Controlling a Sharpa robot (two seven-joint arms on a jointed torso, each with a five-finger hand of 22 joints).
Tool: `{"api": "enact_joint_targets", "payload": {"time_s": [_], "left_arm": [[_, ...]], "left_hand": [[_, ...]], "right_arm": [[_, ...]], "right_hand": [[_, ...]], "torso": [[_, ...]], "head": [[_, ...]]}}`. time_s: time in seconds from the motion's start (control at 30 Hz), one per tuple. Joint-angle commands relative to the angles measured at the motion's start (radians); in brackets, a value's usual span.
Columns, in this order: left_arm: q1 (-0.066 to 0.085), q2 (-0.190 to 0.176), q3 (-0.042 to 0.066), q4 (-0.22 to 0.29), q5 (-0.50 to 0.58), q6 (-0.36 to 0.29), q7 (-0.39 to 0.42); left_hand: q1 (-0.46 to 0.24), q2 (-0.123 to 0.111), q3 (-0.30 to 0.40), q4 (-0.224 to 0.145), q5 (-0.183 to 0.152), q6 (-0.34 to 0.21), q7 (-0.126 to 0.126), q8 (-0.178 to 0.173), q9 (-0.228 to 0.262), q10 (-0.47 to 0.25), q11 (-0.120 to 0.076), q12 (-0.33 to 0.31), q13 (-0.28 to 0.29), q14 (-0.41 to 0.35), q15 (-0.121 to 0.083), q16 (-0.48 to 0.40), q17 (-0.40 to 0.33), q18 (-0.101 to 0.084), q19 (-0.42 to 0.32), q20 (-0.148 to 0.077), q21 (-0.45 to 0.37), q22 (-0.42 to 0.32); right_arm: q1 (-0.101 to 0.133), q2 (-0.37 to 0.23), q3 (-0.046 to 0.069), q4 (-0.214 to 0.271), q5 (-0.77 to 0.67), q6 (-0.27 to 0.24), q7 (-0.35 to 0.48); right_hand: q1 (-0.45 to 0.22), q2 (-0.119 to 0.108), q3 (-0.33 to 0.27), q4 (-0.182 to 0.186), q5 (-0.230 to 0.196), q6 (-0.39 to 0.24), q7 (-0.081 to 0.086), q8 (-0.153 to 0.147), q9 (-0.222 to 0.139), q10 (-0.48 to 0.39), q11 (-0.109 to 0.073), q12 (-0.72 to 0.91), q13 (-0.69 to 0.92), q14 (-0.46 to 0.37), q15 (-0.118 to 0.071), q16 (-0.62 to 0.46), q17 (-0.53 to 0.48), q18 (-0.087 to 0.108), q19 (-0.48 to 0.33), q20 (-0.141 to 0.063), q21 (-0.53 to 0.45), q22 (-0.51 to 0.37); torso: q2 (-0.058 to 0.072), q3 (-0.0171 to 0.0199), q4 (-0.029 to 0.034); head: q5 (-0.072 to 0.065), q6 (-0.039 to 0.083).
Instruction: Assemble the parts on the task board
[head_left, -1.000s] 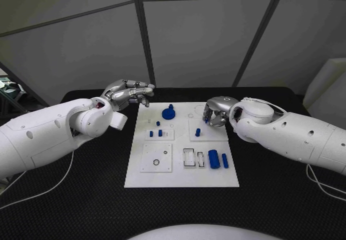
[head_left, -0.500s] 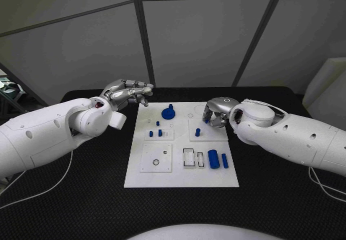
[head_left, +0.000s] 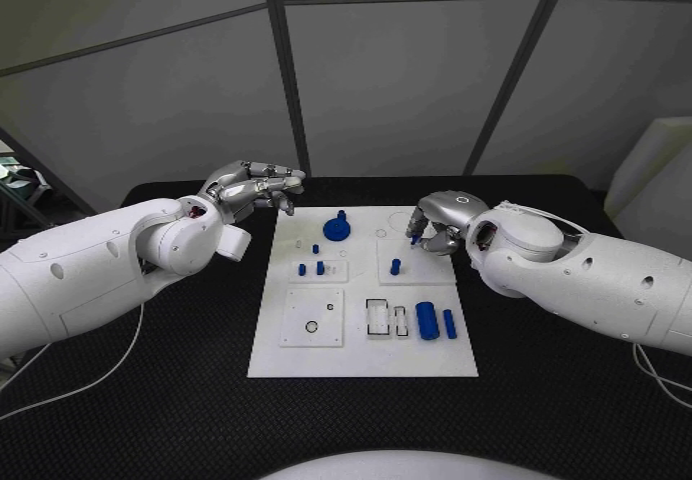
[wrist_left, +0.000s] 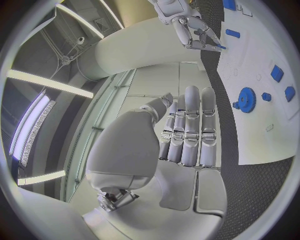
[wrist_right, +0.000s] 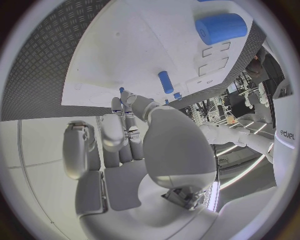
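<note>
The left hand (head_left: 257, 187) hovers off the board's far left corner, fingers straight and side by side, holding nothing. The right hand (head_left: 434, 226) hangs over the board's far right part, fingers curled down; a small blue peg (head_left: 415, 240) sits at its fingertips — pinched, as the left wrist view shows.

The surface (head_left: 159, 390) is black with a fine textured mat, and grey panelled walls stand behind its far edge.

The board (head_left: 361, 355) is a white plate in the middle of the surface. A blue gear (head_left: 336, 226) lies near its far edge, two short pegs (head_left: 310, 267) stand left of centre, one peg (head_left: 395, 266) stands just below the right hand, and a thick cylinder (head_left: 427, 319) with a slim pin (head_left: 449, 322) beside it lies toward the right edge.
</note>
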Motion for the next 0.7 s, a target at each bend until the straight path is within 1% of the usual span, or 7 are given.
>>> {"api": "enact_joint_targets", "payload": {"time_s": [0.03,0.17,0.3,0.37,0.5,0.6,0.7], "left_arm": [[0.001,-0.001,0.001,-0.002,0.007,0.005,0.002],[0.001,-0.001,0.001,-0.004,0.007,0.006,0.002],[0.001,0.001,0.001,-0.005,0.007,0.006,0.002],[0.001,0.004,0.001,-0.007,0.007,0.012,0.001],[0.001,0.009,0.001,-0.013,0.007,0.022,0.002],[0.001,0.012,0.001,-0.017,0.007,0.023,0.002],[0.001,0.018,0.001,-0.019,0.007,0.026,0.003]], "left_hand": [[0.005,0.004,0.000,-0.009,0.006,-0.003,0.003,-0.004,0.001,-0.003,0.003,0.002,0.002,0.003,-0.001,-0.008,-0.001,0.011,0.005,-0.002,-0.004,-0.002],[0.005,0.004,0.000,-0.009,0.006,-0.003,0.003,-0.004,0.001,-0.003,0.003,0.002,0.002,0.003,-0.001,-0.008,-0.001,0.011,0.005,-0.002,-0.004,-0.002],[0.005,0.004,0.000,-0.009,0.006,-0.003,0.003,-0.004,0.001,-0.003,0.003,0.002,0.002,0.003,-0.001,-0.008,-0.001,0.011,0.005,-0.002,-0.004,-0.002],[0.005,0.004,0.000,-0.009,0.006,-0.003,0.003,-0.004,0.001,-0.003,0.003,0.002,0.002,0.003,-0.001,-0.008,-0.001,0.011,0.005,-0.002,-0.004,-0.002],[0.000,0.004,-0.003,-0.007,0.005,-0.005,0.005,-0.007,0.002,-0.005,0.004,0.001,0.002,0.004,0.001,-0.012,-0.002,0.011,0.006,-0.001,-0.006,-0.003],[0.000,0.004,-0.003,-0.007,0.005,-0.005,0.005,-0.007,0.002,-0.005,0.004,0.001,0.002,0.004,0.001,-0.012,-0.002,0.011,0.006,-0.001,-0.006,-0.003],[-0.001,0.004,-0.004,-0.007,0.004,-0.005,0.004,-0.007,0.003,-0.005,0.005,0.001,0.002,0.004,0.001,-0.013,-0.003,0.010,0.006,-0.001,-0.007,-0.003]], "right_arm": [[0.003,-0.019,0.002,0.037,-0.007,-0.063,-0.010],[0.003,-0.043,0.005,0.096,0.006,-0.068,-0.014],[0.003,-0.045,0.006,0.151,0.025,-0.065,-0.013],[0.003,-0.035,0.006,0.173,0.037,-0.056,-0.012],[0.003,-0.003,0.006,0.202,0.052,-0.040,-0.006],[0.002,0.024,0.005,0.213,0.056,-0.029,-0.001],[-0.002,0.058,0.003,0.217,0.059,-0.009,0.004]], "right_hand": [[-0.015,-0.005,0.006,-0.001,0.001,0.008,0.000,0.001,0.001,0.009,-0.001,-0.001,-0.001,0.023,-0.006,-0.002,-0.002,-0.018,0.032,-0.006,0.005,0.127],[-0.022,-0.008,0.005,0.000,-0.002,0.010,-0.001,0.000,0.002,0.010,-0.001,-0.001,-0.001,0.023,-0.006,0.000,-0.003,-0.019,0.033,-0.006,0.007,0.129],[-0.028,-0.011,0.005,0.001,-0.005,0.011,-0.001,-0.001,0.002,0.010,-0.001,-0.002,-0.002,0.022,-0.006,0.001,-0.004,-0.019,0.033,-0.006,0.008,0.130],[-0.031,-0.011,0.004,0.003,-0.007,0.011,-0.001,-0.002,0.002,0.010,-0.001,-0.003,-0.002,0.022,-0.006,0.001,-0.006,-0.018,0.032,-0.005,0.007,0.129],[-0.036,-0.011,0.005,0.006,-0.010,0.011,-0.002,-0.003,0.002,0.009,-0.001,-0.003,-0.002,0.022,-0.006,0.001,-0.007,-0.018,0.032,-0.005,0.007,0.129],[-0.037,-0.011,0.005,0.006,-0.010,0.011,-0.002,-0.003,0.002,0.009,-0.001,-0.003,-0.002,0.022,-0.006,0.001,-0.007,-0.018,0.032,-0.005,0.006,0.128],[-0.038,-0.010,0.006,0.007,-0.011,0.010,-0.002,-0.004,0.002,0.008,-0.001,-0.004,-0.002,0.022,-0.006,0.001,-0.009,-0.018,0.031,-0.005,0.005,0.127]], "torso": [[0.000,-0.0002,-0.0004],[0.001,-0.0001,-0.0003],[0.001,0.0000,0.0004],[0.000,-0.0006,0.0014],[0.000,-0.0016,0.0019],[0.000,-0.0024,0.0027],[0.000,-0.0030,0.0035]], "head": [[0.001,0.000],[0.002,0.000],[0.008,0.000],[0.010,-0.002],[0.022,-0.007],[0.030,-0.010],[0.043,-0.014]]}}
